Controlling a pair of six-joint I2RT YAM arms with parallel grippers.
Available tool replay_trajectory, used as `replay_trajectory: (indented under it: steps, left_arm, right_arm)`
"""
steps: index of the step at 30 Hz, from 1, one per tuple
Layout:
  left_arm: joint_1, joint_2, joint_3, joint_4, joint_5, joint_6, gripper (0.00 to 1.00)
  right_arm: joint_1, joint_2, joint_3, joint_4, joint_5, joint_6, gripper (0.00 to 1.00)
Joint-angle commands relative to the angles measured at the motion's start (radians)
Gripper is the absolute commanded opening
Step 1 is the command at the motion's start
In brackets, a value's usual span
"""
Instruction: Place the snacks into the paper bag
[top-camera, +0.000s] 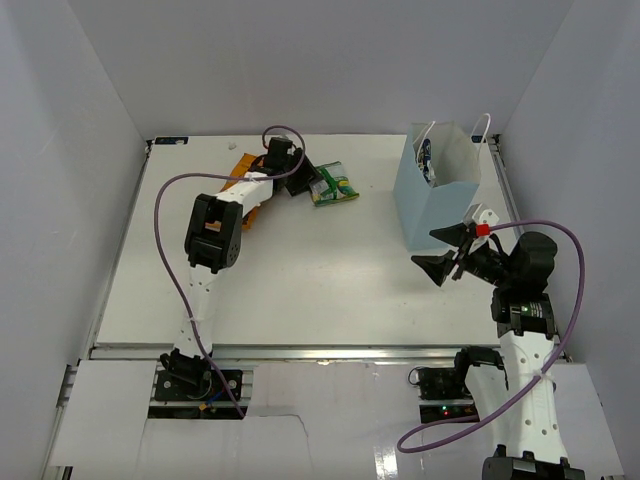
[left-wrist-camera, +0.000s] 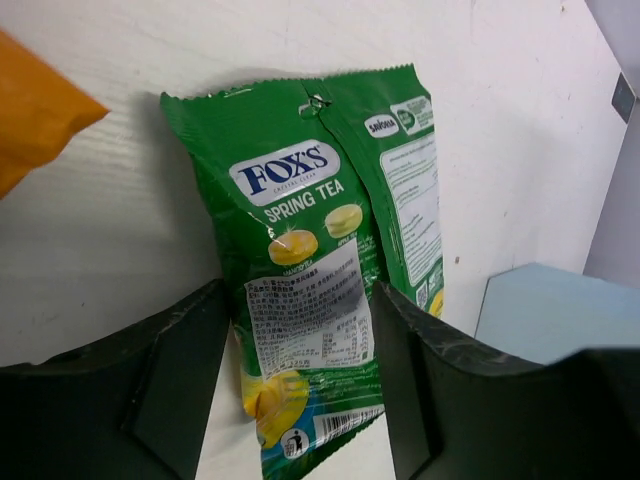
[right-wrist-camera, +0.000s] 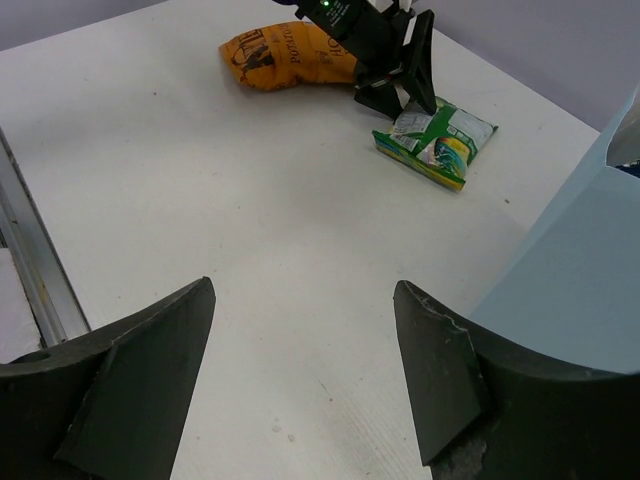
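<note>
A green foil packet lies flat at the far middle of the table. In the left wrist view the green packet lies between the two fingers of my left gripper, which is open and straddles its near end. My left gripper sits just left of the packet. The long orange chip bag lies partly under the left arm. The light-blue paper bag stands upright at the far right, with a blue-and-white packet showing inside. My right gripper is open and empty, just in front of the bag.
White walls enclose the table on three sides. The right wrist view shows the orange bag, the green packet, the left gripper and the paper bag's wall close on its right. A metal rail runs along the table's edge.
</note>
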Motion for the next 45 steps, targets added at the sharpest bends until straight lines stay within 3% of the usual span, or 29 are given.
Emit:
replay_trajectory:
  steps: [1,9,10,14,21,28,31,36,39,43,45]
  left_arm:
    - [-0.020,0.037,0.044,-0.083,-0.052,0.050,0.66]
    - [-0.024,0.044,0.014,-0.062,-0.009,0.093,0.26]
    - [-0.024,0.021,0.008,-0.050,-0.001,0.104,0.16]
    - [-0.024,-0.092,-0.064,0.010,0.065,0.174,0.05]
    - [-0.024,-0.467,-0.382,0.167,0.233,0.305,0.00]
    - [-0.033,-0.809,-0.722,0.220,0.425,0.366,0.00]
    - [-0.055,-0.935,-0.802,0.234,0.480,0.369,0.00]
    - [-0.127,-1.100,-0.919,0.240,0.545,0.362,0.00]
    - [-0.170,-1.217,-0.968,0.245,0.556,0.369,0.00]
    - [-0.201,-1.367,-1.023,0.239,0.577,0.394,0.00]
    - [-0.204,-1.410,-1.058,0.240,0.596,0.401,0.00]
  right_arm:
    - [0.000,-0.010,-0.005,0.043,-0.010,0.013,0.78]
    - [0.000,-0.010,-0.013,0.052,-0.016,0.014,0.79]
    - [0.000,-0.010,-0.014,0.053,-0.017,0.014,0.79]
    - [0.000,-0.016,-0.024,0.060,-0.059,0.011,0.79]
    - [0.005,0.012,-0.024,0.027,-0.145,-0.012,0.78]
    - [0.018,0.139,0.116,-0.207,-0.194,-0.160,0.76]
    - [0.038,0.170,0.206,-0.273,-0.238,-0.176,0.76]
    - [0.078,0.164,0.286,-0.208,-0.278,-0.142,0.89]
    - [0.154,0.170,0.277,-0.094,-0.249,-0.038,0.89]
    - [0.358,0.184,0.243,-0.033,0.000,0.028,0.89]
    - [0.411,0.213,0.233,-0.010,0.119,0.150,0.89]
